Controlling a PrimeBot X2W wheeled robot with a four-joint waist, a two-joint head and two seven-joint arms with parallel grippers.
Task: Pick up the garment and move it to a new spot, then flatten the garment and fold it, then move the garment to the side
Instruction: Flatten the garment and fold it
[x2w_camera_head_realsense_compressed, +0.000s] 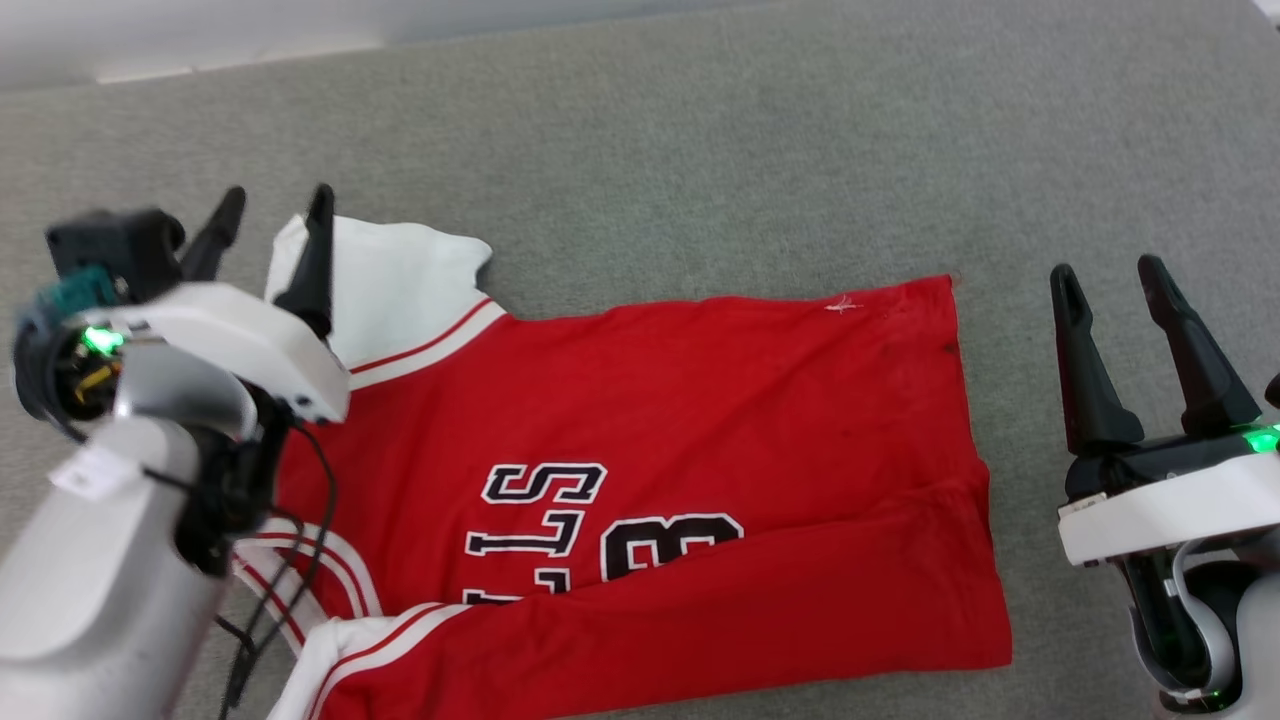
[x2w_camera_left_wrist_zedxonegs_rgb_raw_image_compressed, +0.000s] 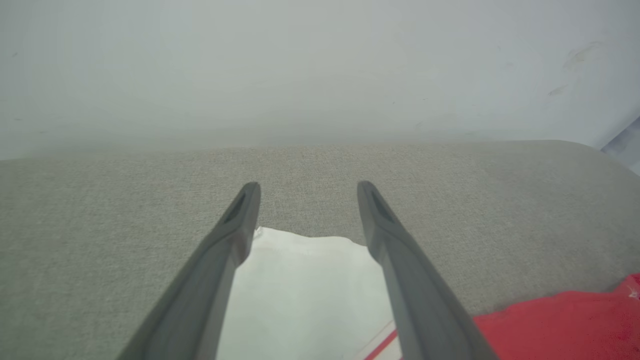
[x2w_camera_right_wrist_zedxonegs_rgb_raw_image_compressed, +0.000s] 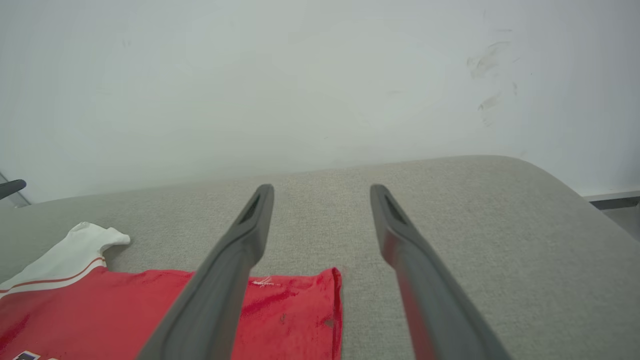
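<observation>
The garment, a red jersey with white sleeves and black white-edged letters, lies spread on the grey fabric surface. Its near long edge is folded over the lower chest. My left gripper hangs open above the far white sleeve, holding nothing. My right gripper stands open to the right of the jersey's hem, over bare grey fabric, apart from the cloth. The right wrist view takes in the hem corner and the far sleeve.
A white wall rises behind the grey surface's far edge. The surface's rounded right corner drops off to the right. Bare grey fabric lies beyond the jersey and to its right.
</observation>
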